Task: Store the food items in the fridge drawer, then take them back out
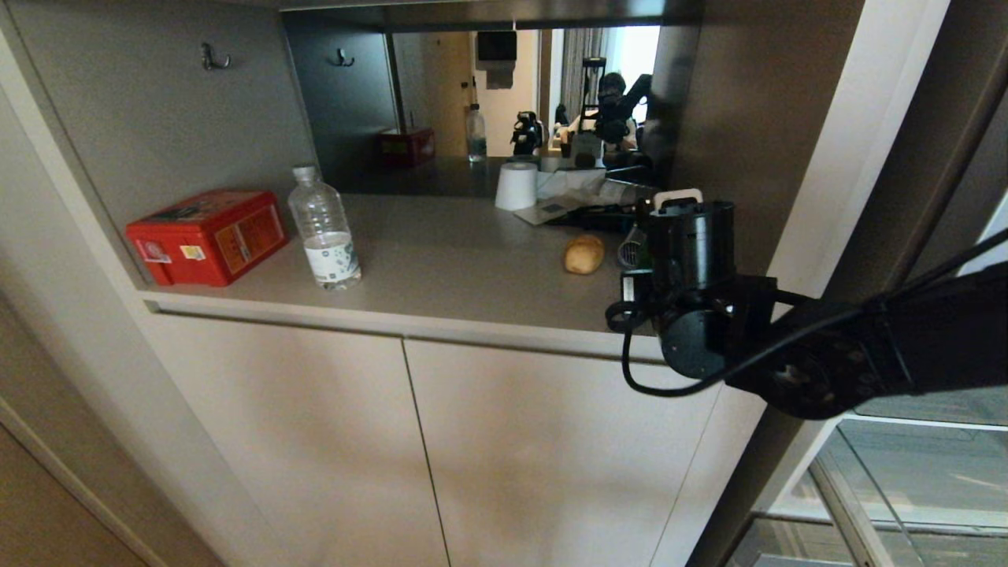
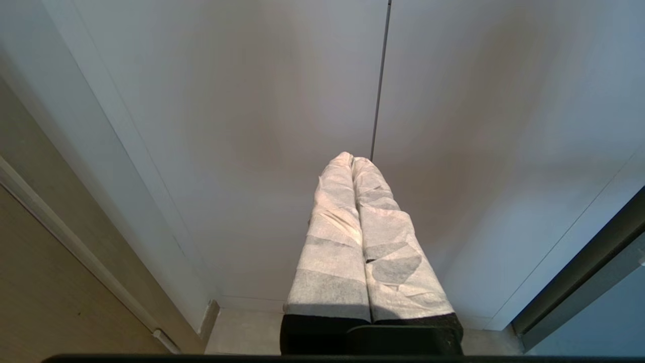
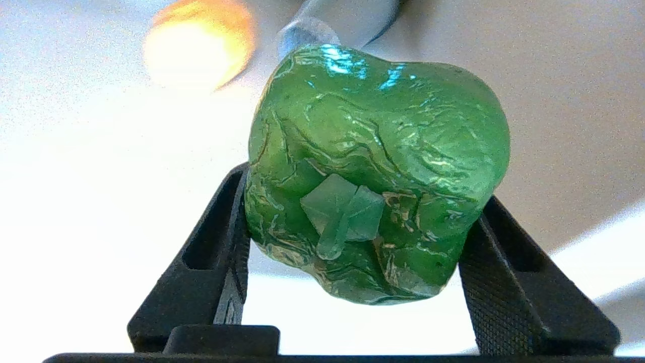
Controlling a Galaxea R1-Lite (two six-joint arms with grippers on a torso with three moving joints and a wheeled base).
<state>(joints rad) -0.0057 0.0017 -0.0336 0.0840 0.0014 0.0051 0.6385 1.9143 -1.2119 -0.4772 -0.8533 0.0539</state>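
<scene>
A red box [image 1: 206,235] sits at the left end of the desk [image 1: 441,260], set in a niche, with a clear water bottle [image 1: 324,228] standing just beside it. Further along, toward the back, a white paper roll [image 1: 516,186] stands next to some papers [image 1: 568,197]. Right of that, nearer the front, the tan potato [image 1: 583,254] lies on the desk by itself. Just beside the potato the right arm reaches in from the right, its black wrist hanging over the desk's front edge. Seen from the wrist, the right tool [image 3: 352,237] grips the green bell pepper [image 3: 375,166], one black finger [image 3: 221,252] pressed to each side, the stem end facing the camera; the potato [image 3: 199,43] shows as a bright blur beyond it. Below the desk are pale cabinet doors [image 1: 409,449]. The left tool [image 2: 352,161] hangs low in front of those doors, its white-wrapped fingers [image 2: 332,242] pressed together and holding nothing.
</scene>
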